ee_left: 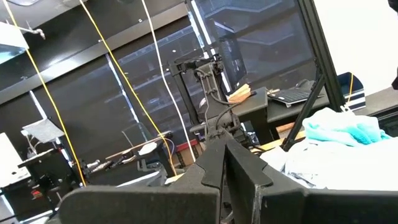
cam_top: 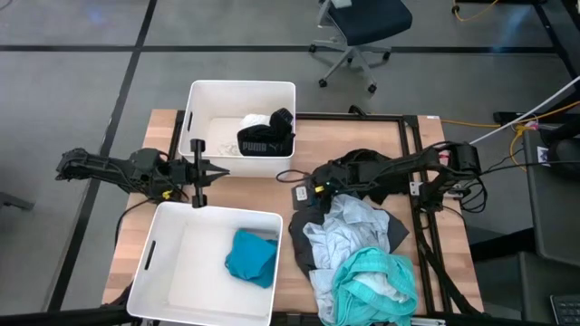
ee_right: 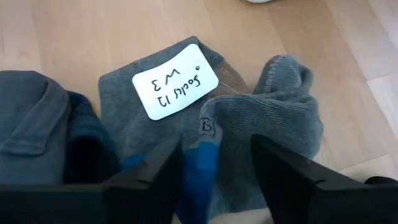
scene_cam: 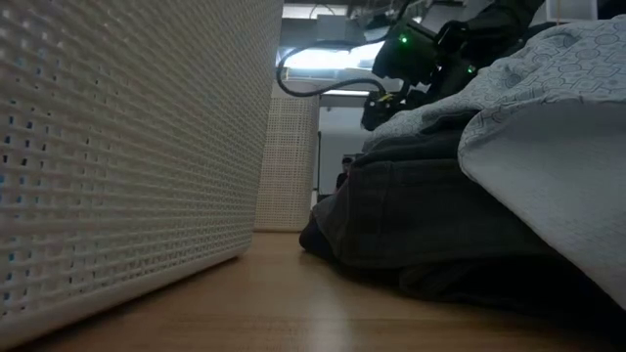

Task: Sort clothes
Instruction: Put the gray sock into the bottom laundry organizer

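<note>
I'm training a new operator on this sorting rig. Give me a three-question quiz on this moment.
1. True or false: the teal garment lies in the near bin, the one closer to the picture's bottom edge in the high view.
2. Which garment lies in the far bin? A) the black PUMA garment B) a red towel C) yellow shorts
3. Fill in: the right gripper hangs over a grey sock bearing a white ____ with handwriting.

Key: 1 true; 2 A; 3 label. The left gripper waits between the bins.
</note>
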Action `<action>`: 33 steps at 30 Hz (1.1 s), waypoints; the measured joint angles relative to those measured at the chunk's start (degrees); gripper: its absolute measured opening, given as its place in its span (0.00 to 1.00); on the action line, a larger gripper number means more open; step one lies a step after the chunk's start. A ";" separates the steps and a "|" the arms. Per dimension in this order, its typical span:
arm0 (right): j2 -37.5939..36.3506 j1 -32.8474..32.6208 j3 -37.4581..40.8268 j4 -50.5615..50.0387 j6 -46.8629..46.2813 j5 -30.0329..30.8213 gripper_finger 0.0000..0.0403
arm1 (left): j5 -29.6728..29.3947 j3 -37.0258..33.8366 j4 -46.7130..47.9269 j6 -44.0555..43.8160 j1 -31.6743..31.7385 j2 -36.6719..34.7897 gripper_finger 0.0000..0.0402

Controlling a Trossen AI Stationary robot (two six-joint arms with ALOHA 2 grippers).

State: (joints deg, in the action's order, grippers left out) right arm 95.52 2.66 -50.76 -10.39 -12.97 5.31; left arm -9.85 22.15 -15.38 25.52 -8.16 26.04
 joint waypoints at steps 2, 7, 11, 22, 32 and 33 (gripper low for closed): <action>-0.01 -0.02 -0.02 -0.05 0.62 1.25 0.38 | 0.00 0.00 0.00 0.00 0.00 -0.02 0.01; -0.58 -0.02 -0.06 -0.13 2.30 2.71 0.13 | 0.00 0.01 0.00 -0.02 0.01 0.00 0.01; -2.25 -0.07 -2.33 -4.27 3.45 3.21 0.03 | 0.00 0.02 0.00 -0.04 0.02 -0.02 0.01; -8.24 -2.10 -17.33 -21.54 9.00 13.81 0.02 | 0.00 0.02 0.22 -0.04 0.02 -0.02 0.01; -8.35 -2.29 -28.78 -27.68 13.58 23.77 0.01 | 0.00 0.02 0.20 -0.04 0.01 0.00 0.01; -8.35 -2.29 -29.58 -27.70 14.18 24.96 0.01 | 0.00 0.01 0.22 -0.04 0.02 -0.02 0.01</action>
State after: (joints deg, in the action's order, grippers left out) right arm 87.18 0.36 -80.35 -38.09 1.21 30.26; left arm -9.85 22.16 -15.16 25.47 -8.14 26.02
